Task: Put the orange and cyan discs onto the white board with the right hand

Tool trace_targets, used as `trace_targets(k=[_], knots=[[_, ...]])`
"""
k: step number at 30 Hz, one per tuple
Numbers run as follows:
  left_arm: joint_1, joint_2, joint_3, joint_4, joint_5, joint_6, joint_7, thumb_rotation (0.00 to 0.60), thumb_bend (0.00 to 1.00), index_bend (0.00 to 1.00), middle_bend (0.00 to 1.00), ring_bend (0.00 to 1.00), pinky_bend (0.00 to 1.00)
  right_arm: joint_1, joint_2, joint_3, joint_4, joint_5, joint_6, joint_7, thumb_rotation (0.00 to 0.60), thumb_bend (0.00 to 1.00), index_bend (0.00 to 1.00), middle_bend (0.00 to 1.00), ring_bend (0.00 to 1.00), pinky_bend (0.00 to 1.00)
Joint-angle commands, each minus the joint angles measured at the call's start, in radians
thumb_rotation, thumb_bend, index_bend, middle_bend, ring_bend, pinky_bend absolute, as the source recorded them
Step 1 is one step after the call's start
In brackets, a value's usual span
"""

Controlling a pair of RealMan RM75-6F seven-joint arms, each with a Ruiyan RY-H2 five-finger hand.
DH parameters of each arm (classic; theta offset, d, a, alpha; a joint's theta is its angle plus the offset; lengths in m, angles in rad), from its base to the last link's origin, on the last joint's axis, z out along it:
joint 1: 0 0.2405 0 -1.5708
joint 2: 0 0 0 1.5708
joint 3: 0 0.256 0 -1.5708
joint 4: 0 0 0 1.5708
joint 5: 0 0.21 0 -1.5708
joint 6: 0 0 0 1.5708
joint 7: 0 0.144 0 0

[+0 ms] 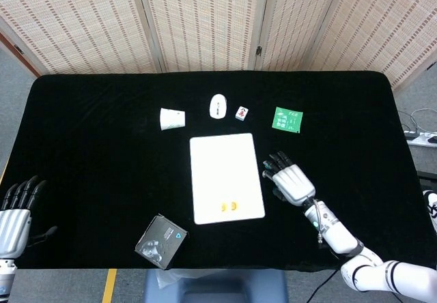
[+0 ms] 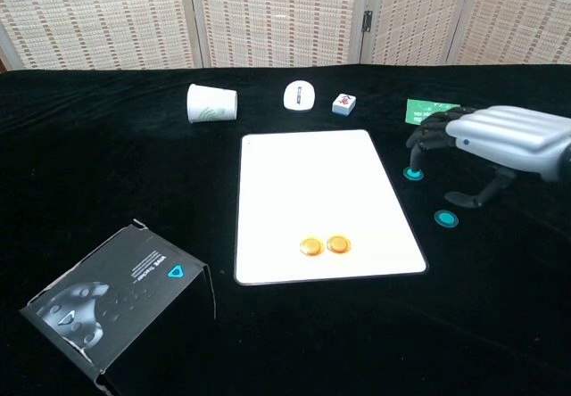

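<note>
One black table (image 1: 102,146) holds one white board (image 2: 312,191), and two orange discs (image 2: 325,246) lie side by side near its front edge. Two cyan discs (image 2: 429,196) rest on the cloth right of the board, apart from it. The right hand (image 2: 486,146) hovers over them, fingers spread and curved down, holding nothing. The left hand (image 1: 15,211) sits at the table's left edge, fingers apart, empty. One black box (image 2: 111,302), one tipped paper cup (image 2: 211,103), one white mouse (image 2: 301,94), one green card (image 1: 287,119), one mahjong tile (image 2: 344,103).

Head view overhead; chest view low, frontal.
</note>
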Motion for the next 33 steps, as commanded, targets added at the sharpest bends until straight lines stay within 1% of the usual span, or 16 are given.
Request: trace_targets(k=[1,10,14,25,33], knots=[[-0.002,0.001,0.001,-0.005,0.003,-0.002,0.005,0.600,0.16,0.06,0.00,0.02,0.00,-0.026,-0.003,-0.018,0.036,0.015,-0.007,0.029,0.600,0.44,0.36,0.17,0.03,0.00],[-0.003,0.008,0.002,-0.019,0.002,-0.003,0.010,0.600,0.16,0.06,0.00,0.02,0.00,-0.042,-0.057,-0.036,0.121,-0.003,-0.035,0.078,0.600,0.44,0.36,0.17,0.03,0.00],[-0.002,0.008,0.002,-0.019,-0.001,-0.005,0.012,0.600,0.16,0.06,0.00,0.02,0.00,-0.042,-0.075,-0.031,0.144,-0.012,-0.038,0.090,0.600,0.44,0.36,0.17,0.03,0.00],[-0.003,0.006,0.002,-0.010,-0.007,-0.010,0.007,0.600,0.16,0.06,0.00,0.02,0.00,-0.037,-0.102,-0.019,0.169,-0.018,-0.055,0.079,0.600,0.44,0.38,0.17,0.03,0.00],[-0.003,0.004,0.003,-0.003,-0.011,-0.013,0.002,0.600,0.16,0.06,0.00,0.01,0.00,-0.034,-0.110,-0.007,0.170,-0.004,-0.072,0.062,0.600,0.44,0.45,0.18,0.03,0.00]])
